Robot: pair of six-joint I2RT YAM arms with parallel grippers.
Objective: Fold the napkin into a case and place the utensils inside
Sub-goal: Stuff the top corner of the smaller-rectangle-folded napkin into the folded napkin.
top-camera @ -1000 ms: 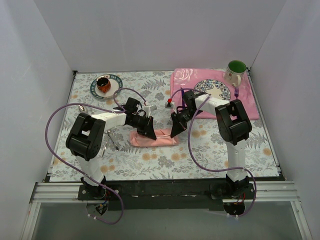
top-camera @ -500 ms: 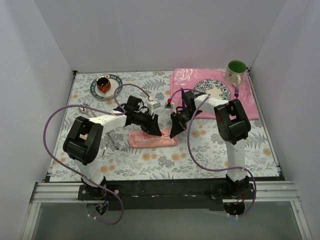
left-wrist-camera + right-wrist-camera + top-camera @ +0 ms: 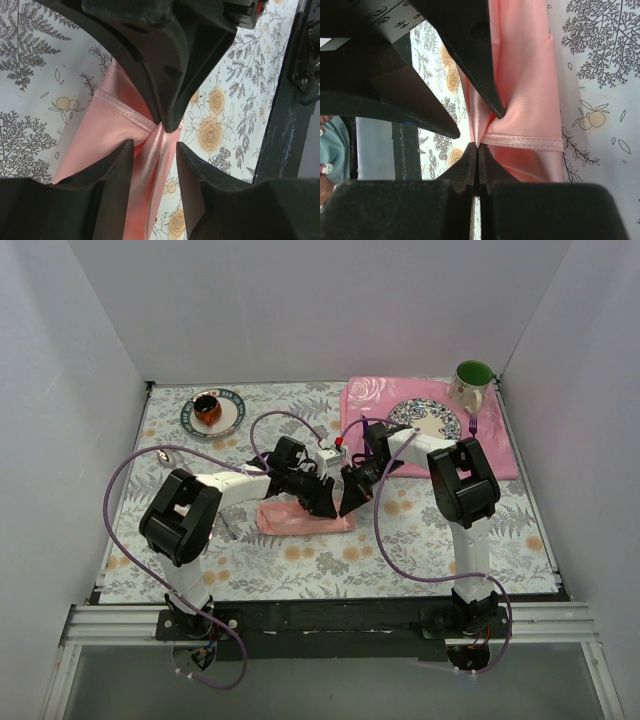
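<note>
Top external view: napkin, salmon-pink, folded to a narrow oblong strip, flat on the floral worktop at centre. Left end effector: a second ago clenched over the strip's left half, since released and carried rightward, now at the strip's right end, just beside the right end effector, which has kept its place. Judged: the left is regrasping near the right's hold, probably for the next fold or to open the pouch mouth; the case is not yet finished. Left arm low, forearm reaching right across the strip, wrist tipped down; right arm elbow high, forearm reaching left and down. Utensils: thin silver pieces beside the left arm's elbow, partly hidden, well apart from the napkin and not inside it. Left wrist view: left end effector released, fingers apart and straddling a raised ridge of napkin; right end effector meets that ridge at its hemmed edge. Right wrist view: right end effector clenched, grasping a pinch of napkin at the hem; left end effector spread just above it.
</note>
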